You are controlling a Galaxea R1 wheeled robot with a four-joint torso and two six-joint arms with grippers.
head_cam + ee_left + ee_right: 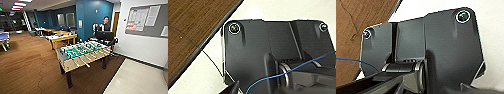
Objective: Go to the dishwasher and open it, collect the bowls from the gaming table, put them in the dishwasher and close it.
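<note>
The gaming table (82, 53) stands ahead in the middle of the head view, a table-football table with a green field, rods and a pale wooden frame on dark legs. I cannot make out any bowls on it. The dishwasher is out of view. Both wrist views look down past the robot's dark plate at the floor, where brown wood floor (190, 27) meets pale floor (436, 7). Neither view lets me make out the gripper fingers.
A person (105, 25) stands behind the far end of the gaming table with a dark control rig (105, 36). A yellow table (61, 38) with items stands further back. A white wall with a notice board (147, 20) runs along the right. Pale floor (137, 80) lies at front right.
</note>
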